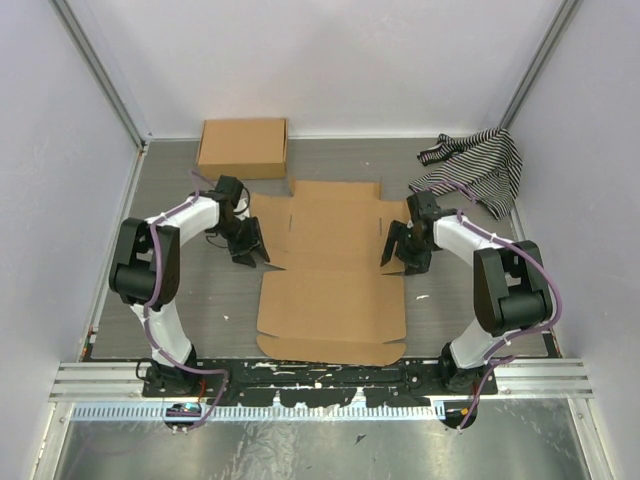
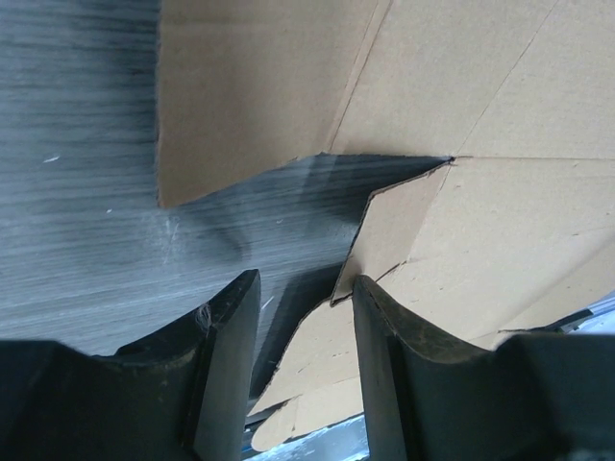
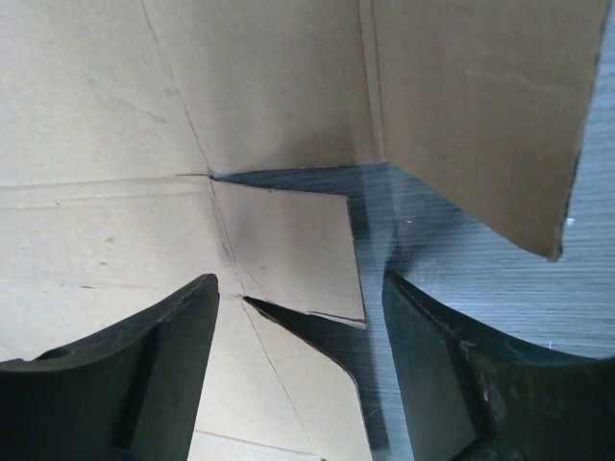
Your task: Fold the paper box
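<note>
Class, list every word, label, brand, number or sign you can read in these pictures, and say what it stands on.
None: no text can be read in any view.
The paper box: plain brown card, no print.
The smaller box: plain brown, no label showing.
The striped cloth: stripes only, no lettering.

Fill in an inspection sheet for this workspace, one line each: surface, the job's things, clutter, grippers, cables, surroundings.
Surface: grey wood-grain table.
Job's things: paper box lies unfolded as a sheet at the centre, between the arms.
Clutter: smaller cardboard box at the far left; striped cloth in the far right corner.
Grippers: left gripper and right gripper both open, one at each side edge of the sheet, gripping nothing.
Cables: purple cable runs along each arm; none on the sheet.
Surroundings: white walls on three sides; metal rail along the near edge.
</note>
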`<state>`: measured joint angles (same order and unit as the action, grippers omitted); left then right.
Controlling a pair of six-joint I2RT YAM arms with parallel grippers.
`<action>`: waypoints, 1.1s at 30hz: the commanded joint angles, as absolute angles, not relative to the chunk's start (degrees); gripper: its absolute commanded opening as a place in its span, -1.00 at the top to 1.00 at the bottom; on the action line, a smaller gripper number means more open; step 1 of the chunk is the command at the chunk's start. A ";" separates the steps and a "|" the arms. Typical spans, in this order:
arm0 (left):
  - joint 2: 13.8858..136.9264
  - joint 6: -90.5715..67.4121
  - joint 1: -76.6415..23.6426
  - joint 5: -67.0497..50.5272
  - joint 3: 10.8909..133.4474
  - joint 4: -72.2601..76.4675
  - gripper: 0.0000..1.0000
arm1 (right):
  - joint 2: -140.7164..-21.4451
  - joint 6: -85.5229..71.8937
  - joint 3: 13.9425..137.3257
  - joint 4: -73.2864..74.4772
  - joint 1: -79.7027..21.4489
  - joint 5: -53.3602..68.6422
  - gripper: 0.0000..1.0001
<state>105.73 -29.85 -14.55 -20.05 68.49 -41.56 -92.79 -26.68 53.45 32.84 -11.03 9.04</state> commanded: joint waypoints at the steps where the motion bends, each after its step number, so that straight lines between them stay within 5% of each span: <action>1: 106.48 -30.75 -16.32 -20.45 71.24 -40.43 0.00 | -92.21 -25.57 57.80 29.91 -10.90 10.58 -0.47; 14: 106.63 -31.62 -20.93 -20.47 76.80 -42.72 0.02 | -89.75 -25.69 65.49 33.43 -15.36 12.63 -0.40; 33: 117.39 -34.40 -26.45 -23.70 84.06 -40.75 0.05 | -102.33 -29.18 69.41 31.87 -24.54 11.34 -0.38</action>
<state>114.13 -33.52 -26.55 -22.04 82.91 -41.71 -100.92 -28.05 67.31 32.77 -23.92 11.66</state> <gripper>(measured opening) 0.482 0.694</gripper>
